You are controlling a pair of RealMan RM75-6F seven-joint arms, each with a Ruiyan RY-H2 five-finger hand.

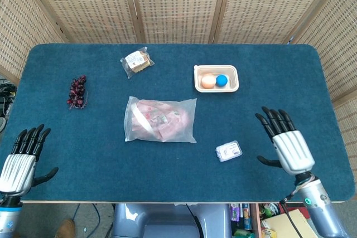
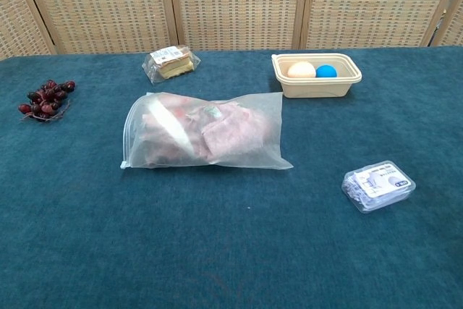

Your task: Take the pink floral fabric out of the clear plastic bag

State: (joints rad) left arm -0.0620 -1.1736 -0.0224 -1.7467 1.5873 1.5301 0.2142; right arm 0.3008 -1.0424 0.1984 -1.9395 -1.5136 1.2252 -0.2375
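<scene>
Pink floral fabric (image 1: 160,120) inside clear plastic bag (image 1: 187,128) mid-table, left hand (image 1: 19,162) and right hand (image 1: 288,145) both empty, fingers spread

Blue surface (image 1: 167,176): grape bunch (image 1: 77,91) far left; wrapped sandwich pack (image 1: 136,61) at back; beige tray (image 1: 216,87) holding orange ball (image 1: 208,81) and blue ball (image 1: 221,80); small clear box (image 1: 228,150) front right.

Clear plastic bag (image 2: 206,139) holds pink floral fabric (image 2: 217,132); seemingly sealed.
</scene>
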